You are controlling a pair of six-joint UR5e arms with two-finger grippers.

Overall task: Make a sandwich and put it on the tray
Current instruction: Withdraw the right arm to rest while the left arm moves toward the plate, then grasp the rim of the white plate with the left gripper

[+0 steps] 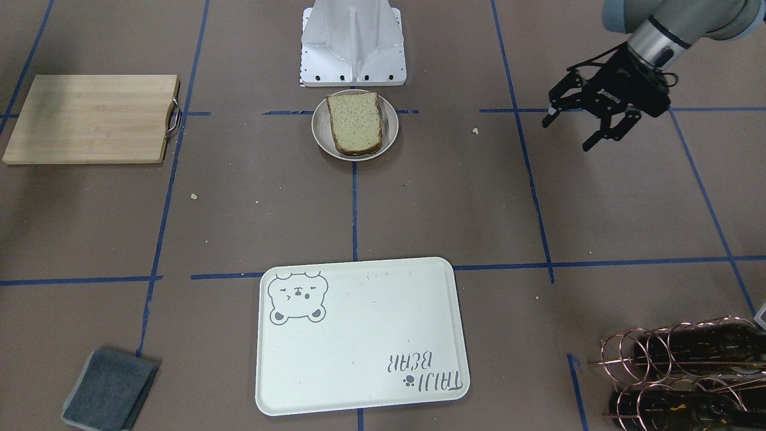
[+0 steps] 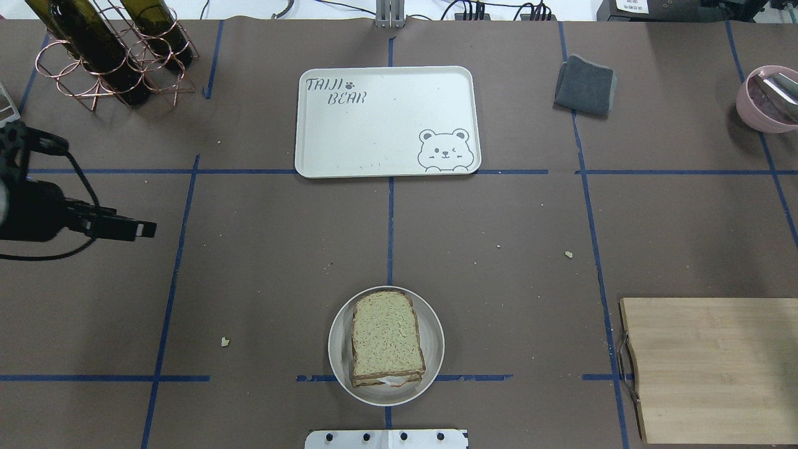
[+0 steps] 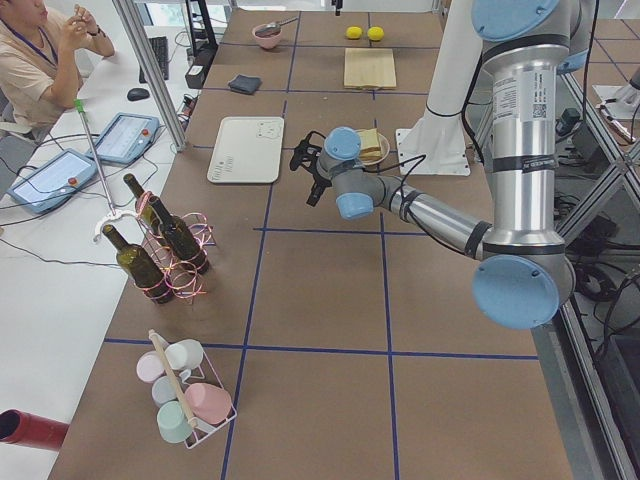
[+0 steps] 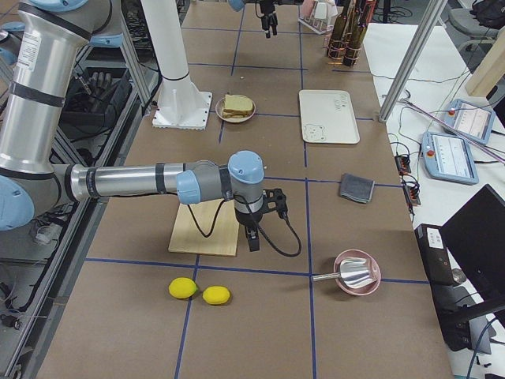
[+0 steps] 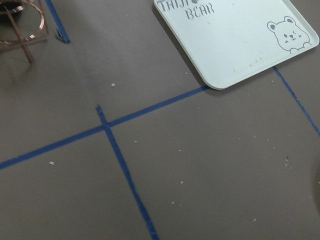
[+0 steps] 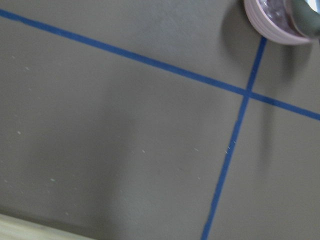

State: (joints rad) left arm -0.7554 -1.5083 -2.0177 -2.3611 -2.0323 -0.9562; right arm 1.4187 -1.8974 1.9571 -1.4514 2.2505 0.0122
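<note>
- Right at the robot-side edge of the bench (image 2: 262, 268), dead centre, we've got the sandwich (image 2: 386, 340). It's two slices of bread stacked flat on a small round white plate (image 2: 336, 362), and a sliver of white peeks out between them on the robot's side.
- Along that same edge, over toward the right end, we see a wooden cutting board (image 2: 711, 368) lying flat with its metal handle facing the plate.
- The right gripper (image 4: 251, 237) hangs high by that board's outer corner. We catch it from both side cameras, and its fingers are apart.
- Mid-bench near the left end, the left gripper (image 1: 568, 134) hovers above the paper with its fingers spread apart and nothing between them. It sits well apart from the sandwich.
- Now out to the far edge. The tray (image 2: 386, 121) lies flat in the centre with bear and lettering face up, bare of food and well apart from the plate.
- Right of it we spot a folded grey cloth (image 2: 585, 85), and a pink bowl (image 2: 764, 103) toward the far right corner.
- In the far left corner, dark bottles rest in a copper wire rack (image 2: 106, 56).
</note>
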